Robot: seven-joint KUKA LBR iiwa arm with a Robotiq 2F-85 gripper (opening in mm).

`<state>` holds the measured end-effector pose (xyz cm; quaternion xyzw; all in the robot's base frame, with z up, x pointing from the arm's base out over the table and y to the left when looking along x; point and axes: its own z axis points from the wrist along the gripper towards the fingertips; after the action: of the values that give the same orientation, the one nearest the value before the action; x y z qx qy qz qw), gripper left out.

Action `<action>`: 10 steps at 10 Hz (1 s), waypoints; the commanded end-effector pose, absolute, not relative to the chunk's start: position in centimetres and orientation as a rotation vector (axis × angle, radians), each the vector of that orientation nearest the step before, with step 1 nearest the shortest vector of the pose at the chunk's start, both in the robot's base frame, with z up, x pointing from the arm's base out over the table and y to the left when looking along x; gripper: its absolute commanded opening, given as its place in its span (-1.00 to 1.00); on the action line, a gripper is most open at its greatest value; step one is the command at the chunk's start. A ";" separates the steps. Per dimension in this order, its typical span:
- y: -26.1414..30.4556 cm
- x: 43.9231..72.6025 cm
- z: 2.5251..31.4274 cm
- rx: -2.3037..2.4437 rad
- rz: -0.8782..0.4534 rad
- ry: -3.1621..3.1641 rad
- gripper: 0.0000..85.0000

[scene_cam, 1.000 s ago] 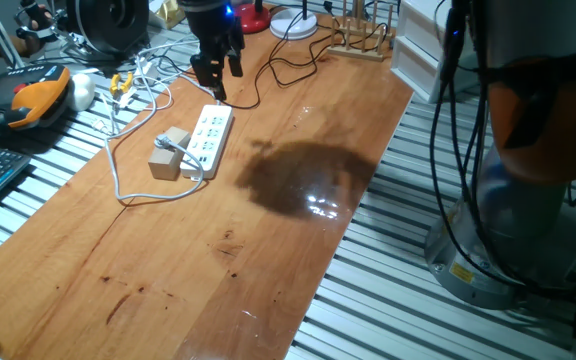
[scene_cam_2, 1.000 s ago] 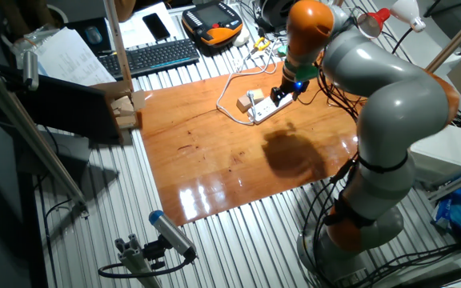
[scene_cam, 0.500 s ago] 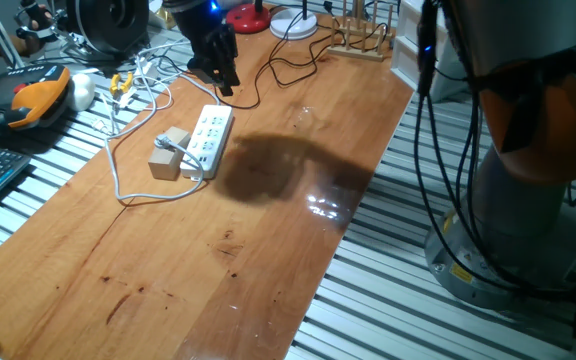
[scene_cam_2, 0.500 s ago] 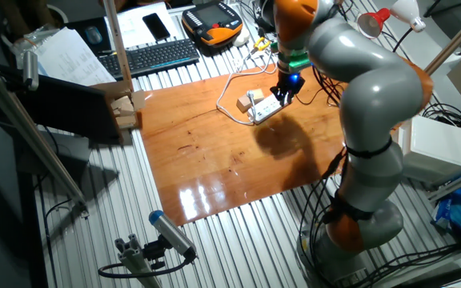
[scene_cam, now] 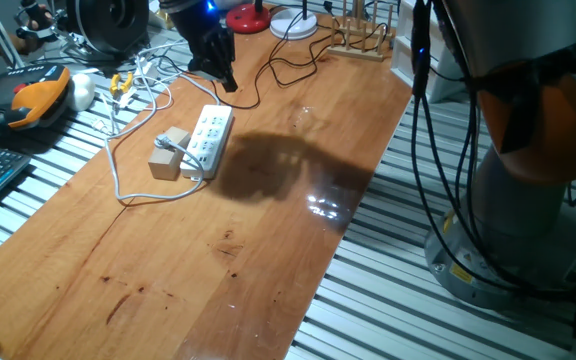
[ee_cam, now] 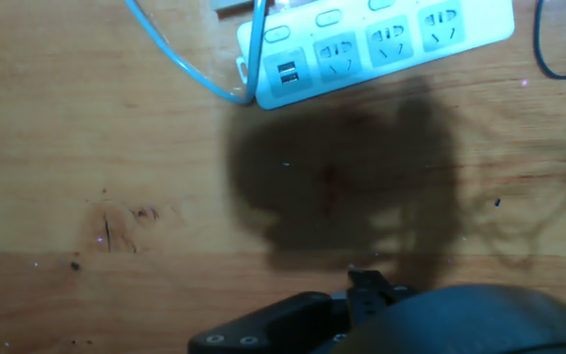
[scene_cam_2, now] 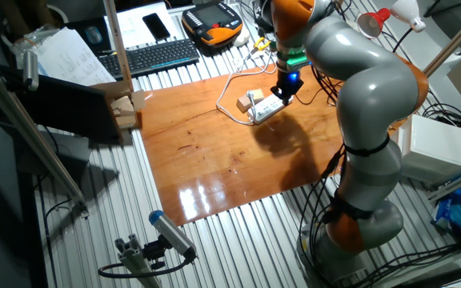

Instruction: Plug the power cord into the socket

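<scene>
Arm bent over table, gripper (scene_cam: 224, 82) pointing down above socket (scene_cam: 206, 139) far end; grip state can't tell.

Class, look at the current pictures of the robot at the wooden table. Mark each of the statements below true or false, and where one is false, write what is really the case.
1. The socket is a white power strip lying flat on the wooden table. True.
2. The claw is at the near end of the table, far from the strip. False: it hangs beyond the strip's far end, close to it.
3. A small tan block sits beside the strip. True.
4. In the hand view, every outlet shown on the strip has a plug in it. False: the outlets shown there are bare.
5. A pale power cord loops across the wood beside the block. True.
</scene>
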<state>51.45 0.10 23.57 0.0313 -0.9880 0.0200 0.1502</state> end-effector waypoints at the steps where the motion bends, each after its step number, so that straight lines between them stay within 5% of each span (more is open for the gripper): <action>1: 0.1 51.4 23.6 0.094 0.057 -2.838 -1.00; 10: 0.1 51.5 23.6 -0.124 -0.036 -2.960 -1.00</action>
<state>51.45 0.11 23.60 -0.0306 -0.9952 -0.0118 0.0919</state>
